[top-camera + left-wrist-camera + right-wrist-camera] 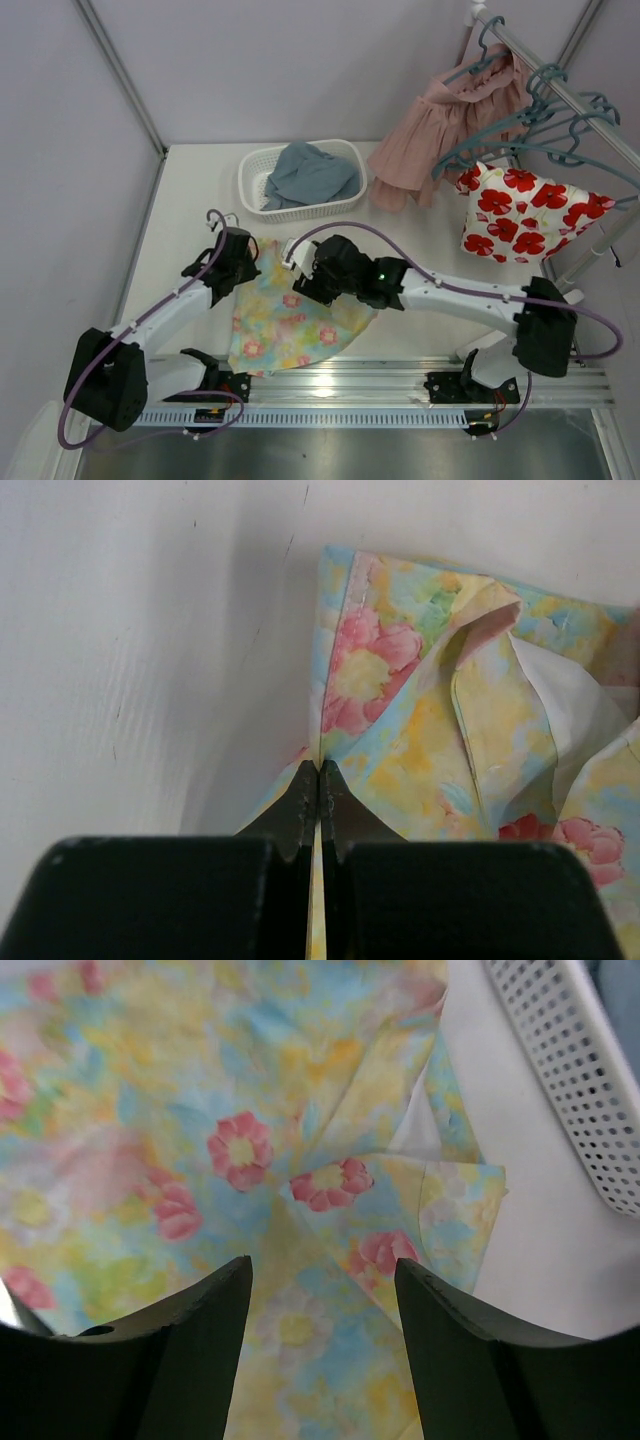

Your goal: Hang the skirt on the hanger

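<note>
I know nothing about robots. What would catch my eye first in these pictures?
The pastel floral skirt lies rumpled on the white table. The left hand is pinched shut on its edge, and the right hand hangs open above the cloth. At the back right hang a white garment with big red flowers and a dusty-pink pleated skirt.

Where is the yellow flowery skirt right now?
In the top view the skirt lies on the table, left of centre, just below the white basket. The left fingers pinch its edge and the open right fingers hover over it.
</note>
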`<state>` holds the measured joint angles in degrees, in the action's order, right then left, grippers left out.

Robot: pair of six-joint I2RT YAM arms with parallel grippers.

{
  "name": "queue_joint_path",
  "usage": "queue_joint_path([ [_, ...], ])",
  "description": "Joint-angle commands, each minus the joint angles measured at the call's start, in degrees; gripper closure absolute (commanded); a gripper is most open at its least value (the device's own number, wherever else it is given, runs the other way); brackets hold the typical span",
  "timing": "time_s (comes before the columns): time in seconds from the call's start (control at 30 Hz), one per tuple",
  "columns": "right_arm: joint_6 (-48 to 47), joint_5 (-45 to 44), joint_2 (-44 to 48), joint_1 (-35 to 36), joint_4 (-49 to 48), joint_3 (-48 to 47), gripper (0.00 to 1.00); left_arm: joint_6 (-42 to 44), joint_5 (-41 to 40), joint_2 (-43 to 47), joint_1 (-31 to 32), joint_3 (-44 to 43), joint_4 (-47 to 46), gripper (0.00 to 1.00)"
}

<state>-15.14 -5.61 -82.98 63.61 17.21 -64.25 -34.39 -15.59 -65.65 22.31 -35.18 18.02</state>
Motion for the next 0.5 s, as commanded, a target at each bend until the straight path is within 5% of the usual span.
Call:
queue_joint_path([
  [0.0, -11.8, -2.1, -5.2, -0.5, -4.3, -1.4, 0.35, 1.9, 2.5, 1.5, -1.3, 1.7, -2.2, 1.0],
  [0.23, -16.0, -1.7, -15.4, -2.7, -3.9, -5.6, 0.35, 1.8, 5.5, 1.9, -3.1, 4.1, -4.7, 1.0],
  [0.47, -15.4, -1.6, -17.4, -5.9, -3.9, -5.8, 0.63, 1.9, 5.6, 1.9, -3.8, 4.4, -5.5, 1.0],
])
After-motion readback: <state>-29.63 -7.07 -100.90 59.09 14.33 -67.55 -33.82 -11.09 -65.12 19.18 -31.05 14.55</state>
